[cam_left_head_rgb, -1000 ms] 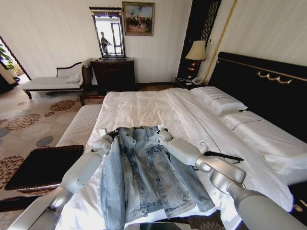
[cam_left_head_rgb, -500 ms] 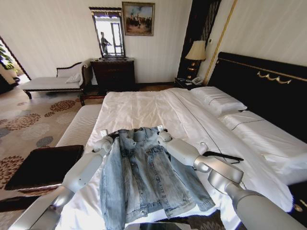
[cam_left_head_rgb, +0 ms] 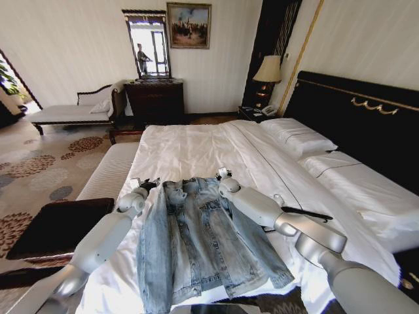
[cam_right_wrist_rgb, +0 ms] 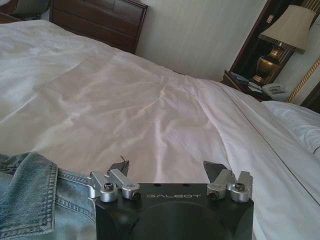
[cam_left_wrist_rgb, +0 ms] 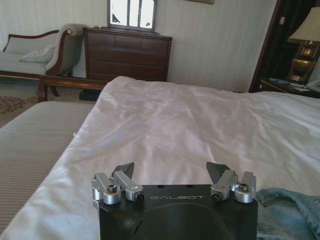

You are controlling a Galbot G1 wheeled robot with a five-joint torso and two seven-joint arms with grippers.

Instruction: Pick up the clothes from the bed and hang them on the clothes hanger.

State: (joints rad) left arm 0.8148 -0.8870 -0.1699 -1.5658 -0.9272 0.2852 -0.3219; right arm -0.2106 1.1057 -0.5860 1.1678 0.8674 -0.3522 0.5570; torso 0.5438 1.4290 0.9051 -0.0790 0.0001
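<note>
Denim jacket (cam_left_head_rgb: pixel 200 245) lies flat on the bed (cam_left_head_rgb: pixel 196 147), collar toward the headboard. Left end effector (cam_left_head_rgb: pixel 145 184) and right end effector (cam_left_head_rgb: pixel 222 174) sit at the jacket's shoulders, fingers apart, empty. Best to pinch both shoulder seams evenly, then lift level.

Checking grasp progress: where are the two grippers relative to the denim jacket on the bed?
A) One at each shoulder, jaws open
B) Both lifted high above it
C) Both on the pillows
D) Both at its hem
A: the left gripper and right gripper flank the denim jacket at its shoulders, jaws open in both wrist views.
</note>
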